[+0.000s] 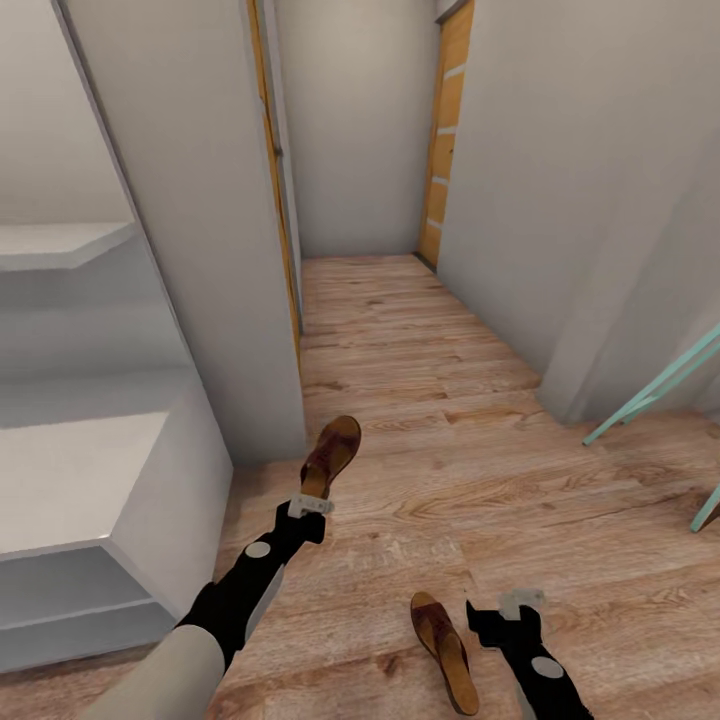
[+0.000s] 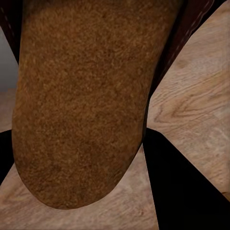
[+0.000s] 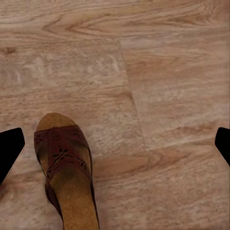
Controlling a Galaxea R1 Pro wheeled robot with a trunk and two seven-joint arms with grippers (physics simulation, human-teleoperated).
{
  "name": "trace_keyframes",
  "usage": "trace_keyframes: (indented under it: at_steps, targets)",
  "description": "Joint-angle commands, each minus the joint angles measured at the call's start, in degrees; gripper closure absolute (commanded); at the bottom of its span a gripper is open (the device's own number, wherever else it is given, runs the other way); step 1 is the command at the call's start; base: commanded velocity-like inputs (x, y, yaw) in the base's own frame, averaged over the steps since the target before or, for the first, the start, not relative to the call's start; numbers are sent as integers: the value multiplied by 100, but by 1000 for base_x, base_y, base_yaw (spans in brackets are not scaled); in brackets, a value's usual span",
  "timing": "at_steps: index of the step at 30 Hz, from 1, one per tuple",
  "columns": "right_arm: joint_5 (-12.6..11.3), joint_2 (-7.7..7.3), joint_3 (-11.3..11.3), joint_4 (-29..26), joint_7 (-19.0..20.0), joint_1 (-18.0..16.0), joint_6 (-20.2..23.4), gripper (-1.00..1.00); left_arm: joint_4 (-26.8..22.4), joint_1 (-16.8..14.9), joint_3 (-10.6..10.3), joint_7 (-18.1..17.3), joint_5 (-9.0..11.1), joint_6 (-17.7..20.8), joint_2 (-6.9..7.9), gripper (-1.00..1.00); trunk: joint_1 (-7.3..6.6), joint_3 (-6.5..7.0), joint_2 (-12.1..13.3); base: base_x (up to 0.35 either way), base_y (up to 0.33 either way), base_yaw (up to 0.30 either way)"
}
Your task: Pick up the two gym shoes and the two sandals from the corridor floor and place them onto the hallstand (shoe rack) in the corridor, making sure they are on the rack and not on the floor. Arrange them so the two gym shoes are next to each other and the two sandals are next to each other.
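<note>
My left gripper (image 1: 312,505) is shut on one dark brown sandal (image 1: 331,452), gripping its heel end with the toe pointing away from me. Its tan insole (image 2: 81,96) looms close in the left wrist view, between the black fingers (image 2: 187,187). The other sandal (image 1: 445,650) lies on the wood-plank corridor floor (image 1: 430,400) near my base, sole down. My right gripper (image 1: 520,603) hovers just to its right, open and empty. From the right wrist view, that sandal (image 3: 64,167) lies below the widely spread fingertips (image 3: 9,146). The pale grey hallstand (image 1: 80,480) stands at the left. The gym shoes are out of view.
A grey wall column (image 1: 230,250) rises right behind the hallstand's end. The corridor runs ahead to a far wall with orange doors (image 1: 445,140) on both sides. Teal frame legs (image 1: 650,390) slant down to the floor at the right.
</note>
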Motion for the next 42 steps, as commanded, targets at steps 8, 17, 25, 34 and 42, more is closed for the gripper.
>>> trace_keyframes:
  at_steps: [8,17,25,34,42]
  targets:
    - [55,8,-17,771,-16,-835,411,-100,-23,27,-12,-18,-56,9,22,100,-1,-5,-2,0,0,0]
    - [64,6,-20,1803,-11,-914,90,-100,-328,-34,-34,-63,-46,630,-4,100,-1,-5,-2,0,0,0]
    - [70,3,-11,2216,1,-917,-306,-100,-697,-8,-21,-77,-10,1018,-10,100,43,-41,-82,0,0,0]
    - [73,-6,-28,2258,10,-917,-357,-100,-683,23,-31,-88,11,1040,-14,100,241,-210,-443,0,0,0]
    - [65,-11,-26,2260,11,-917,-359,-100,-682,32,-44,-837,6,1054,-20,100,416,-414,-764,0,0,0]
